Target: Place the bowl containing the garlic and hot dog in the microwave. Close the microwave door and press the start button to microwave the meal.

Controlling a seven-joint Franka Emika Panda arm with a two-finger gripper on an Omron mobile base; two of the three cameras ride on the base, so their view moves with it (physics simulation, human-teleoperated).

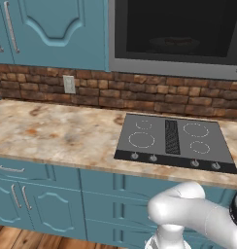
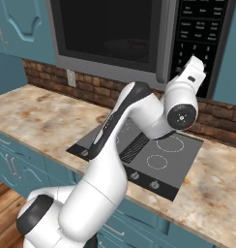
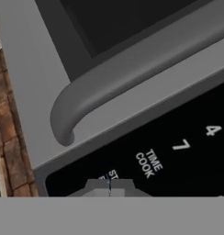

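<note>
The microwave (image 2: 139,34) hangs above the cooktop, and the microwave door (image 1: 176,34) lies flush against it. Through the dark glass the bowl (image 1: 175,44) shows dimly as a round shape, as does the bowl (image 2: 125,47) from the other side. The garlic and hot dog are too dim behind the glass to make out. My gripper (image 3: 109,187) is shut with nothing between its tips, right at the black keypad (image 3: 178,147), over a button whose label begins "ST", below "TIME COOK". The curved door handle (image 3: 132,73) runs just beside it. The keypad (image 2: 202,29) is right in front of my hand (image 2: 193,70).
A black-and-grey cooktop (image 1: 174,138) with front knobs sits in the marbled counter (image 1: 52,131) under the microwave. A brick backsplash (image 1: 115,92) with a wall outlet (image 1: 69,83) runs behind it. Teal cabinets (image 1: 52,24) hang to the left.
</note>
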